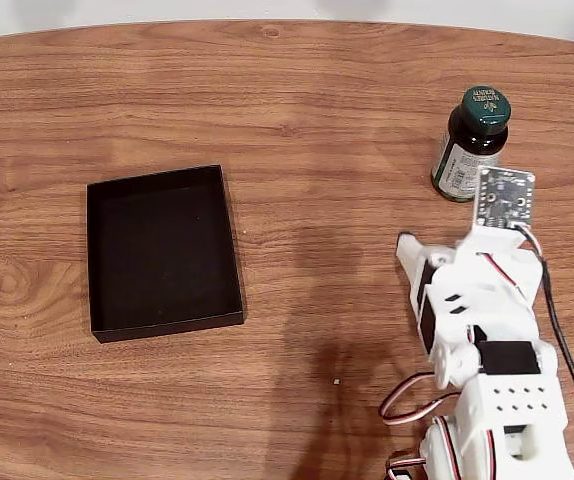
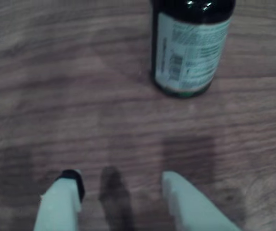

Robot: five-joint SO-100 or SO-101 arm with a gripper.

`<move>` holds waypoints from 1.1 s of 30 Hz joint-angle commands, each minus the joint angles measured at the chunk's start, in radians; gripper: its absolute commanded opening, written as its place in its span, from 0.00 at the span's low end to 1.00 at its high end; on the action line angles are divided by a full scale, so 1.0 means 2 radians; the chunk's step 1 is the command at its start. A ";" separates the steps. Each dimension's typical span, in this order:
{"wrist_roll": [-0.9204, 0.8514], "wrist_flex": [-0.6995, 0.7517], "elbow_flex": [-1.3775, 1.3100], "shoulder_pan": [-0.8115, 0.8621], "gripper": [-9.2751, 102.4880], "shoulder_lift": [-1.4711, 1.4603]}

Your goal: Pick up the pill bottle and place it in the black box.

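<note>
Bench (image 1: 297,120) mostly bare wood, with wide free room between black box (image 1: 164,251) (left in fixed view, nothing inside) and arm at right. Pill bottle (image 1: 471,142) upright near right far edge. Pincer (image 2: 121,192) fingers apart, holding nothing, short of bottle.

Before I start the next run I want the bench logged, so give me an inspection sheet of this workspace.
Surface: wooden table, one small pale speck.
Job's things: pill bottle upright, cap on; black box empty, well apart from it.
Clutter: nothing seen.
Grippers: gripper open above the table, short of the bottle, holding nothing.
Cables: red, white and black wires on the arm; black cable along its side.
Surroundings: pale strip past the table's far edge.
</note>
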 commanded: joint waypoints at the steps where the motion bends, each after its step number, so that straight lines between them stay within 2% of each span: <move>1: -0.034 -0.101 -0.016 0.022 0.31 -0.058; 10: -0.018 -0.264 -0.021 0.048 0.37 -0.171; 20: -0.028 -0.281 -0.137 0.061 0.39 -0.312; 33: -0.024 -0.403 -0.195 0.077 0.43 -0.475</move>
